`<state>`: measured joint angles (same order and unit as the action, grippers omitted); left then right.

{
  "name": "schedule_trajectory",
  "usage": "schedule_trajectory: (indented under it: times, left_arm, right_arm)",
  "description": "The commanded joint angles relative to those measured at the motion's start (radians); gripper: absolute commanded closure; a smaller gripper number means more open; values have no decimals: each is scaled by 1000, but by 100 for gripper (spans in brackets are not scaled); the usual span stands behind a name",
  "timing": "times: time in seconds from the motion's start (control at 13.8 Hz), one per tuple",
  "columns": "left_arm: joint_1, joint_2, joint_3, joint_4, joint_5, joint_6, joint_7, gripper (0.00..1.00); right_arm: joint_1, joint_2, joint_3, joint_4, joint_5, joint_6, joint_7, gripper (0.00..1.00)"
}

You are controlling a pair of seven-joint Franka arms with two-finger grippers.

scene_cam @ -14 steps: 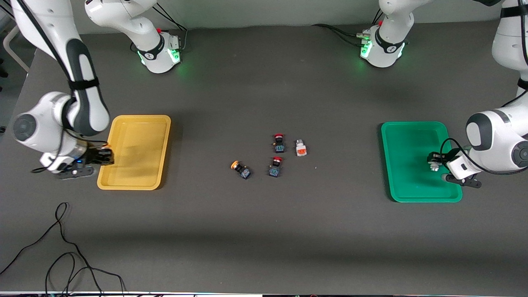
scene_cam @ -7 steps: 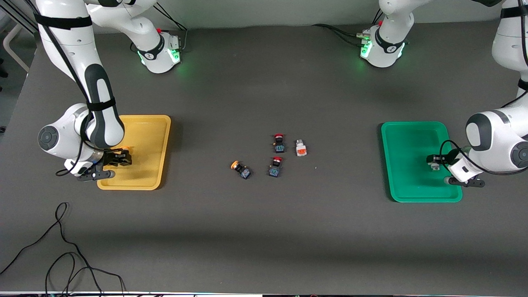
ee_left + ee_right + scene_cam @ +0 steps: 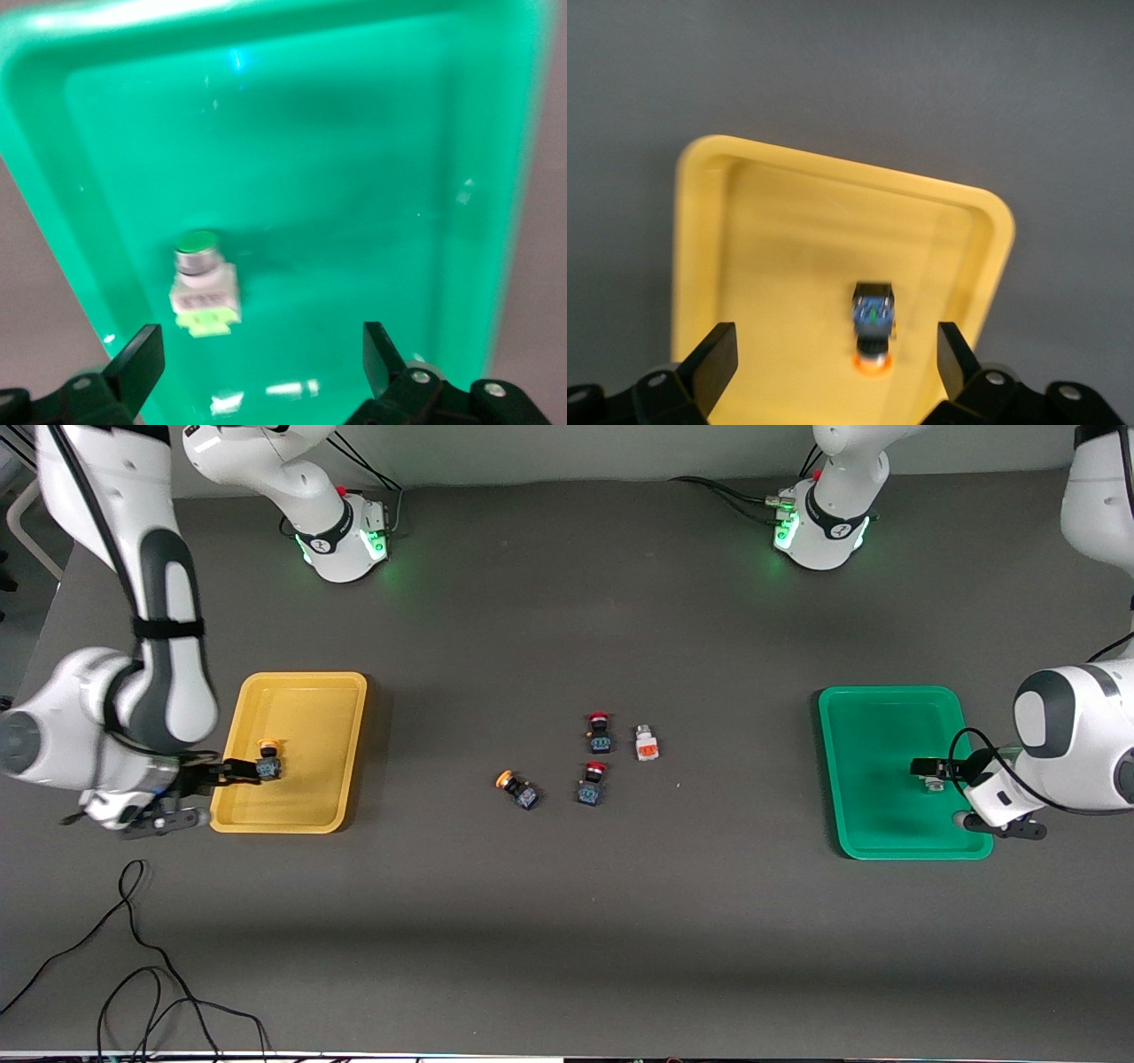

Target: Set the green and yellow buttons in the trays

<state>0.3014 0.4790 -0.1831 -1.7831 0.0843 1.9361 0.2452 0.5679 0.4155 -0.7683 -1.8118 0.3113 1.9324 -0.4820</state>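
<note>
A black button with a yellow-orange cap (image 3: 268, 762) (image 3: 873, 329) lies in the yellow tray (image 3: 306, 691) (image 3: 709, 230). My right gripper (image 3: 241, 771) (image 3: 833, 365) is open well above it, holding nothing. A whitish button with a green cap (image 3: 931, 784) (image 3: 205, 284) lies in the green tray (image 3: 873, 700) (image 3: 354, 133), below my open, empty left gripper (image 3: 927, 767) (image 3: 262, 370). Mid-table lie another yellow-capped button (image 3: 516, 788) and a whitish button with an orange face (image 3: 647, 744).
Two black buttons with red caps (image 3: 600, 732) (image 3: 592, 782) lie between the two loose task buttons. A black cable (image 3: 142, 965) curls on the table near the front camera, toward the right arm's end.
Both grippers have opened. The yellow-capped button now lies free in the yellow tray and the green-capped one in the green tray. Both hands have drawn back a little.
</note>
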Motion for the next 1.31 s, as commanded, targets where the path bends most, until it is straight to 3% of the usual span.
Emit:
schedule_trajectory:
  times: [0.0,0.29,0.51,0.65,0.87,1.02,1.24]
  left_arm:
    - [-89,-37,4,82,-20,-144,-75,4]
    - [-188,-86,-65,96,-96,-204,-324,4]
    - [-273,-77,-137,96,-110,-166,-599,4]
    - [-364,-59,-147,90,-112,-105,-741,4]
    - [-479,7,-147,85,-112,15,-880,5]
    - [-539,50,-145,68,-109,122,-963,3]
    - [-584,96,-145,60,-97,210,-1017,3]
  right_arm:
    - [33,-14,-8,184,-58,-189,109,0]
    - [162,-8,-2,250,-57,-210,284,0]
    - [309,41,17,299,-40,-178,550,0]
    - [395,87,40,327,-15,-136,653,0]
    - [443,146,122,339,104,-54,827,0]
    - [454,160,176,335,104,-24,848,0]
    - [478,173,179,303,92,20,810,0]
